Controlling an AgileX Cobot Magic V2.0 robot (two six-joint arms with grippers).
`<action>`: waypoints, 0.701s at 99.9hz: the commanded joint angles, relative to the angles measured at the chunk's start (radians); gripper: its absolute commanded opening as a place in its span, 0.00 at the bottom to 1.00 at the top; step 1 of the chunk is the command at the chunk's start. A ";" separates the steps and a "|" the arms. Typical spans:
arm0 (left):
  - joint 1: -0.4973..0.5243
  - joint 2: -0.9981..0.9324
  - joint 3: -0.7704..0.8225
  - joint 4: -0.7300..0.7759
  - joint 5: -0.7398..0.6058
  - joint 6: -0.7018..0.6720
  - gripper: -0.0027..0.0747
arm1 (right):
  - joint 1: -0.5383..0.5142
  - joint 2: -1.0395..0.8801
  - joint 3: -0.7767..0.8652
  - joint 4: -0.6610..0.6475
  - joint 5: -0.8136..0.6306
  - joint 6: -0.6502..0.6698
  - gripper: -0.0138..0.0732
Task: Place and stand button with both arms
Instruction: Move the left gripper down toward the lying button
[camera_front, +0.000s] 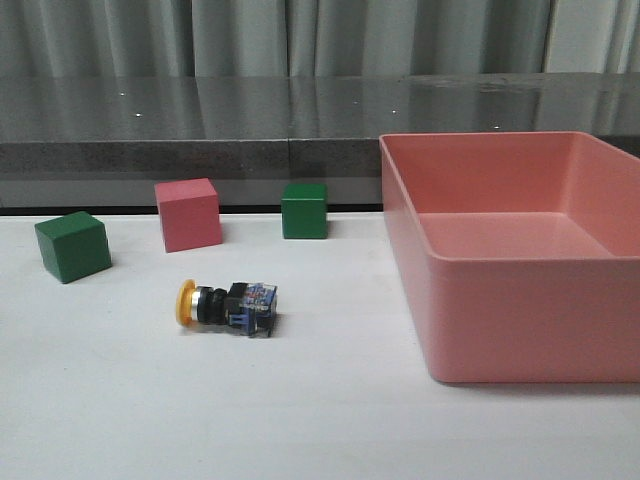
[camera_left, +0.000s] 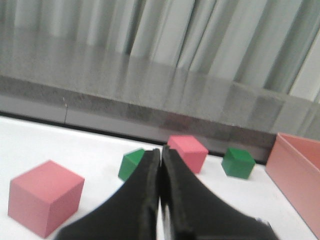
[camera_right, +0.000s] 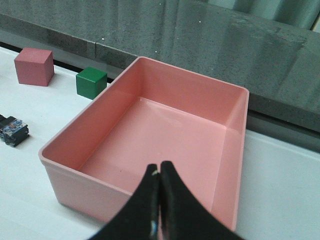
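The button (camera_front: 228, 305) lies on its side on the white table, yellow cap to the left, blue-grey base to the right. Its base also shows at the edge of the right wrist view (camera_right: 13, 130). Neither arm shows in the front view. My left gripper (camera_left: 160, 152) is shut and empty, above the table near the cubes; the button is hidden from it. My right gripper (camera_right: 159, 168) is shut and empty, hovering over the near wall of the pink bin (camera_right: 150, 130).
The pink bin (camera_front: 470, 300) stands at the right. A pink cube (camera_front: 188, 214) and two green cubes (camera_front: 72, 246) (camera_front: 304, 210) sit behind the button. Another pink cube (camera_left: 45, 197) lies near the left gripper. A dark ledge (camera_front: 200, 155) runs along the back.
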 joint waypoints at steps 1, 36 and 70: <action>0.002 0.092 -0.144 -0.030 0.102 -0.007 0.01 | -0.003 0.005 -0.027 -0.008 -0.072 0.001 0.09; 0.002 0.782 -0.691 -0.162 0.623 0.520 0.01 | -0.003 0.005 -0.027 -0.008 -0.069 0.001 0.09; 0.002 1.231 -0.820 -0.822 0.655 1.520 0.11 | -0.003 0.005 -0.026 -0.008 -0.066 0.001 0.09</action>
